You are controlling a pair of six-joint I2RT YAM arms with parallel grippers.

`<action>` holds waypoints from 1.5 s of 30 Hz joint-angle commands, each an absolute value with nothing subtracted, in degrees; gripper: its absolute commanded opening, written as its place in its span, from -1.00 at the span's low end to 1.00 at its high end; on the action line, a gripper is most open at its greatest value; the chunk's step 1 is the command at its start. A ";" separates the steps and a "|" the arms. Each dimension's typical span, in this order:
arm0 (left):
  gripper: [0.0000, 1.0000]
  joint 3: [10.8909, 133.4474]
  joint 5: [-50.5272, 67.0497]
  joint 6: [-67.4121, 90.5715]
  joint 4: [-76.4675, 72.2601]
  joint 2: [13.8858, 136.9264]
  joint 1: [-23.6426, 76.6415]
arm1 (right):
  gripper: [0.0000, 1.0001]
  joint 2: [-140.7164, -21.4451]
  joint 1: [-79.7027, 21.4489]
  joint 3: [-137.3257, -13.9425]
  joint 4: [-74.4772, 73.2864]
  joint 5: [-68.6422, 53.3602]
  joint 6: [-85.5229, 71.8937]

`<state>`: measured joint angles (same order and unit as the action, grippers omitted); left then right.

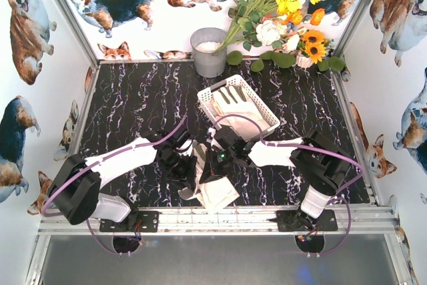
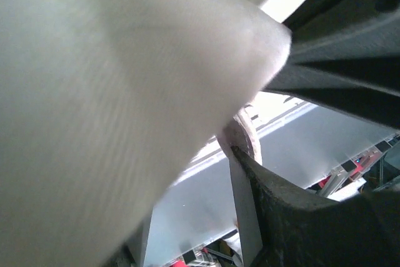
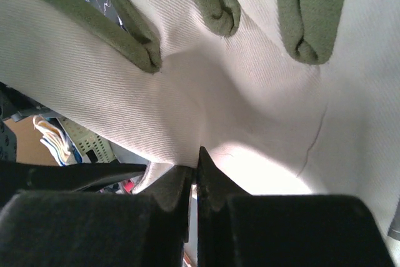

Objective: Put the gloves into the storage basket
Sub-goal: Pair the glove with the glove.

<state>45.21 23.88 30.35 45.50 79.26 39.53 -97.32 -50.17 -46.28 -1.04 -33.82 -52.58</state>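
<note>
While the right end effector (image 3: 197, 166) pinches a glove (image 3: 237, 92) tight (left end effector (image 1: 189, 168) unclear), the storage basket (image 1: 217, 85) sits at 12 o'clock.

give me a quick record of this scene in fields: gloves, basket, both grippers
held glove: white, between the two grippers near the front of the table
right gripper: shut on a fold of the held glove
left gripper: against the same glove, grip unclear
storage basket: white lattice, mid-table, set at an angle
gloves in basket: at least one, lying flat
grey bucket: behind the basket, at the back wall
flowers: back right corner
</note>
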 commanded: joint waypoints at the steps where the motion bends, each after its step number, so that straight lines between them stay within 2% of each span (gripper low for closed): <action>1: -0.13 44.78 25.68 32.42 46.76 76.11 40.43 | -1.00 -95.11 -50.42 -48.08 2.32 -33.12 -51.01; 3: -0.13 44.93 23.44 33.73 47.07 74.02 40.39 | -0.94 -94.65 -50.65 -48.44 1.49 -33.41 -49.77; 13: -0.02 49.21 9.81 38.74 49.39 64.31 38.70 | -0.27 -93.61 -52.10 -51.12 -2.64 -36.12 -45.33; 21: 0.04 45.12 5.73 46.63 36.78 59.04 37.64 | -0.11 -88.67 -52.73 -52.50 -11.54 -33.43 -41.50; 23: -0.02 43.83 5.95 48.12 33.39 58.69 37.62 | -0.16 -87.20 -52.82 -52.79 -14.75 -31.82 -40.08; 27: -0.19 39.94 6.26 49.16 29.08 59.49 37.38 | -0.46 -87.18 -52.95 -53.37 -18.77 -30.79 -38.08; 31: -0.30 38.41 6.91 49.17 26.05 61.39 37.15 | -0.64 -88.57 -53.78 -53.55 -17.15 -32.38 -39.10; 36: -0.48 37.66 7.06 49.67 23.93 62.75 36.90 | -0.78 -90.93 -54.39 -54.62 -15.03 -33.70 -40.09; 45: -0.49 42.21 6.98 49.40 30.25 60.85 36.84 | -0.90 -93.66 -54.36 -55.80 -12.93 -35.59 -41.23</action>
